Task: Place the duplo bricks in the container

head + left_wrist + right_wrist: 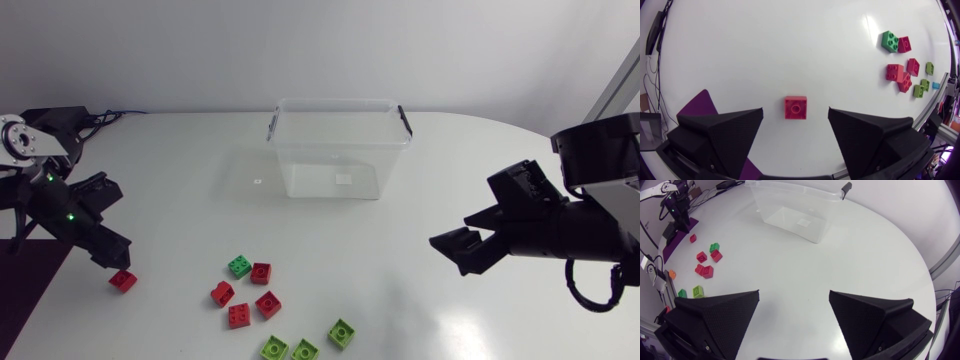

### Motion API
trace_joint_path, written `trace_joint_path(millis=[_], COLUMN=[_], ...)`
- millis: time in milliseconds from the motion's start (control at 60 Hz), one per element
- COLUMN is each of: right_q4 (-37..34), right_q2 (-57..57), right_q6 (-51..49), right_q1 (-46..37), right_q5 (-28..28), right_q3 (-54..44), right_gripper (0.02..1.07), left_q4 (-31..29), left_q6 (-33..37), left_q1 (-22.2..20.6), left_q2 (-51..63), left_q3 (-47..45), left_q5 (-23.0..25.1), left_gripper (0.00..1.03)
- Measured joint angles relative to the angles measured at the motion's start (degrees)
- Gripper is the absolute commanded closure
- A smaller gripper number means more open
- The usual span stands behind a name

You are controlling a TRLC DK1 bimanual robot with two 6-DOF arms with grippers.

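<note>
Duplo bricks (pixel 268 304) lie loose on the near left of the white table (pixel 180 190), all outside the clear container (pixel 340 146) at the far middle (open at the top). The right gripper (pixel 452 250) hangs over the right side, fingers spread, holding nothing. The left gripper (pixel 112 256) is low at the left edge, fingers likewise apart, with a lone red brick (pixel 795 107) on the table between them, touching neither. Right of it sit four red bricks (pixel 239 315) and a green brick (pixel 239 266). Nearest are three lime bricks (pixel 305 350).
</note>
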Motion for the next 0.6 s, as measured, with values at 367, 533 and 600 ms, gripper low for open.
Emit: trace_joint_path(millis=[367,533,600], right_q4=[-0.39,-0.42,-0.39], right_q2=[1.05,3.26,3.43], right_q6=[-0.87,-1.05,-1.31], right_q1=[4.26,8.15,9.97], right_q5=[0.04,0.48,1.49], right_q3=[0.02,0.00,0.00], right_gripper=[0.07,0.07,0.08], left_q4=[6.82,10.23,10.75], left_q6=[2.97,3.87,4.46], left_q1=[2.16,2.75,3.19], left_q2=[3.76,5.84,6.10], left_q3=[-5.75,-7.45,-7.67], left_q5=[0.02,0.00,0.07], left_gripper=[0.27,0.32,0.40])
